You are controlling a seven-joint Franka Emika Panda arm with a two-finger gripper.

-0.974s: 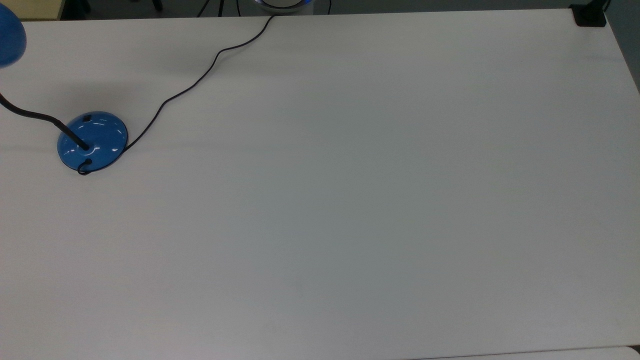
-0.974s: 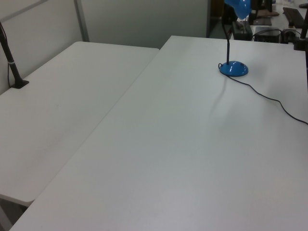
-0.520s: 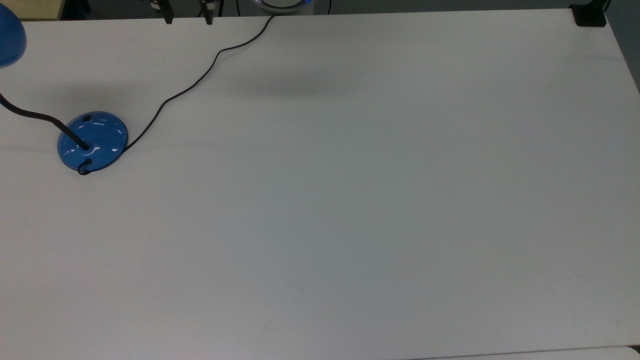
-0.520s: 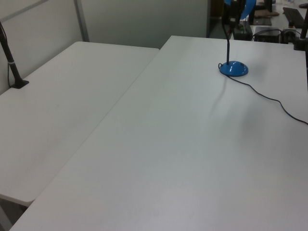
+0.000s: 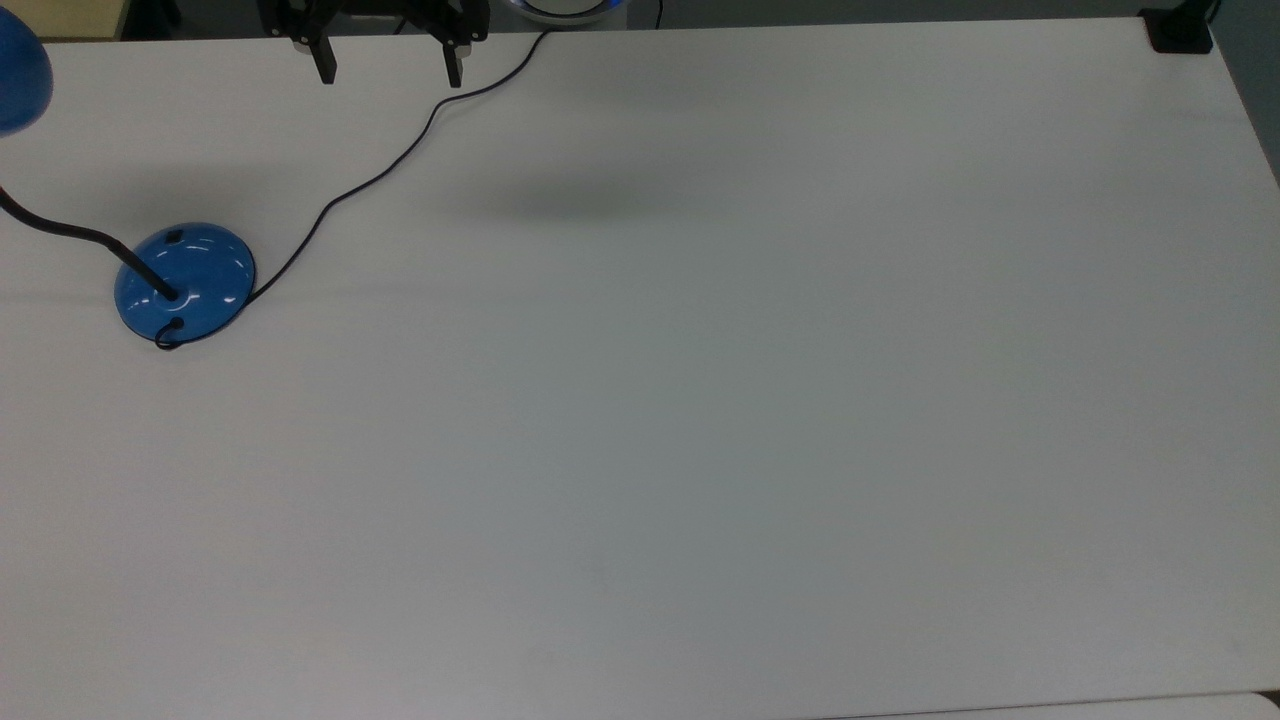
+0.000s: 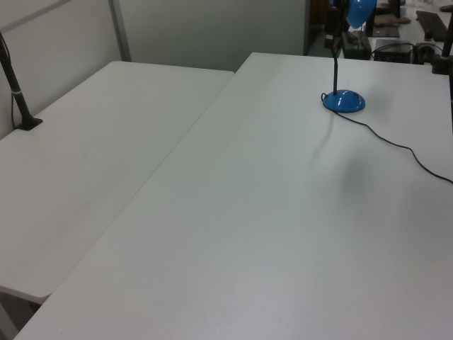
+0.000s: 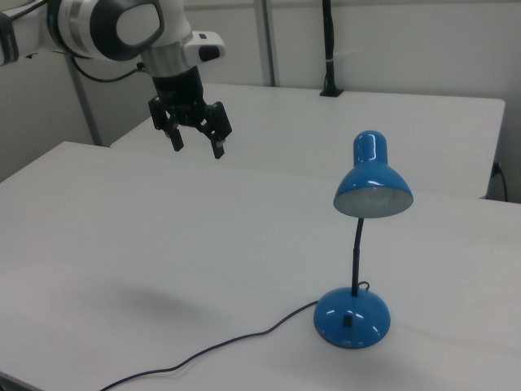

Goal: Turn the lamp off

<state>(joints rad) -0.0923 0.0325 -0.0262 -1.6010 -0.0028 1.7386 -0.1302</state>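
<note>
At the top view's left, the blue desk lamp with a glossy dome base and thin black gooseneck point(image 5: 185, 280) stands on the wide white table point(image 5: 700, 400). Its blue shade point(image 5: 20, 70) is cut off by the frame's left edge, so the neck's upper bend is lost there. A small black switch point(image 5: 174, 238) sits on the dome. The lamp's thin black cord point(image 5: 370, 180) loops from the base and runs up to the table's far edge, where it passes out of sight.

Further right along the top edge, the black two-finger gripper point(image 5: 388, 68) hangs above the table with its fingers spread wide apart, holding nothing; the arm above it is cropped. It is well apart from the lamp base.

In the right view the gripper point(image 7: 196, 142) hangs high at left, fingers parted, and the lamp point(image 7: 355, 314) stands at right. Whether the bulb is lit is hard to make out.
</note>
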